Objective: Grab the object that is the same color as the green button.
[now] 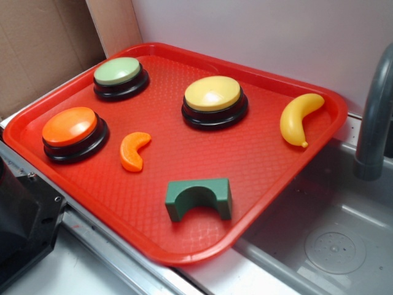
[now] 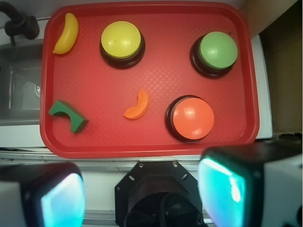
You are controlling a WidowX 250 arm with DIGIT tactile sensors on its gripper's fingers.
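The object, a dark green arch block (image 1: 198,198) (image 2: 69,116), lies on the red tray (image 1: 270,153) (image 2: 156,142) near its front edge in the exterior view, at the tray's lower left in the wrist view. The green button (image 1: 120,77) (image 2: 216,53) sits at the tray's far left corner in the exterior view. My gripper (image 2: 142,191) hovers high above the robot's black base, off the tray's edge. It is open, its two pads (image 2: 64,201) wide apart with nothing between them. The exterior view does not show the gripper.
On the tray also stand a yellow button (image 1: 214,100) (image 2: 122,43) and an orange button (image 1: 72,132) (image 2: 191,118), with an orange slice (image 1: 134,151) (image 2: 138,106) and a yellow banana (image 1: 299,118) (image 2: 66,33). A grey sink (image 1: 331,246) with a faucet (image 1: 374,117) adjoins the tray.
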